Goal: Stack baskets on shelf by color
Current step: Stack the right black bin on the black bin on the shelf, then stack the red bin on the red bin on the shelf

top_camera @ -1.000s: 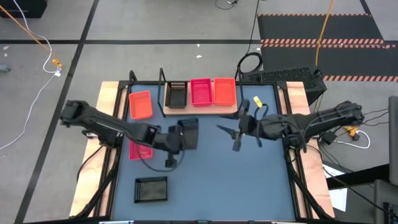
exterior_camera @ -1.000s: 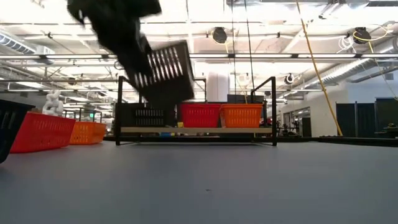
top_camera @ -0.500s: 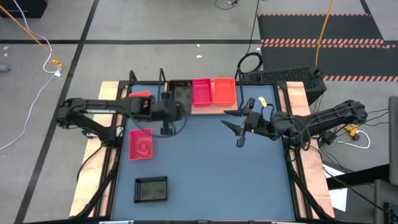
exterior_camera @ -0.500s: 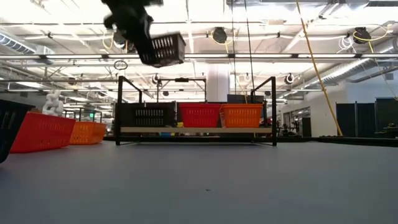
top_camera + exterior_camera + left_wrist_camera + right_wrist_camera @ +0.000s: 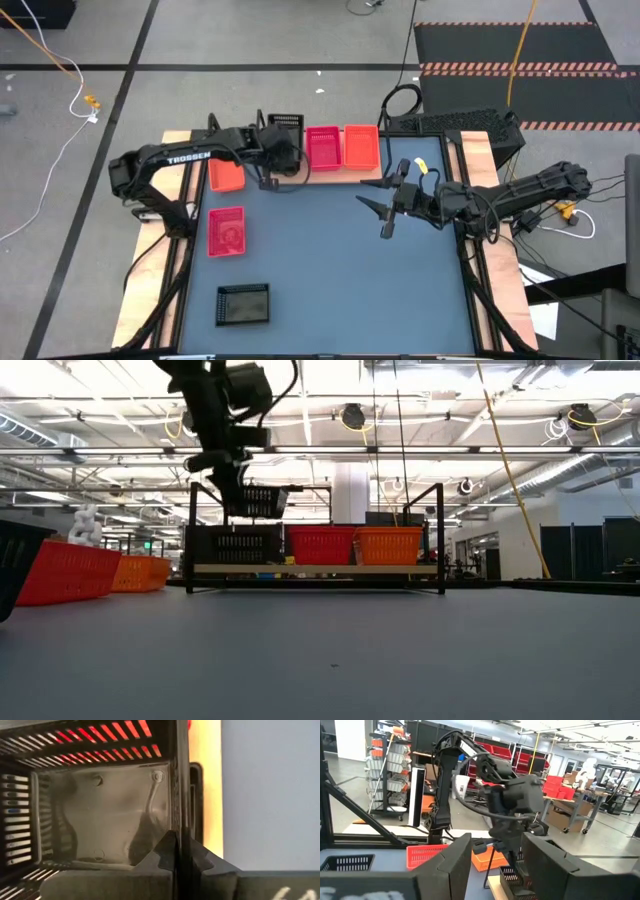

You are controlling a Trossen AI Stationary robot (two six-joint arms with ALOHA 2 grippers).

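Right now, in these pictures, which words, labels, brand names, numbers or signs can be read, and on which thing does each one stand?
"TROSSEN": white letters on the dark left arm, seen in the high view.
Pale marks on a dark part at the corner of the left wrist view: cut off, not readable.
The plastic mesh baskets, the wooden shelf and the blue tabletop show no text.

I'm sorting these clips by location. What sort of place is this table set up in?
Probably a large industrial lab or warehouse workshop. The low view shows a high ceiling with ducts and strip lighting, the right wrist view shows racks of red storage bins and workbenches, and the high view shows a concrete floor with loose cables.
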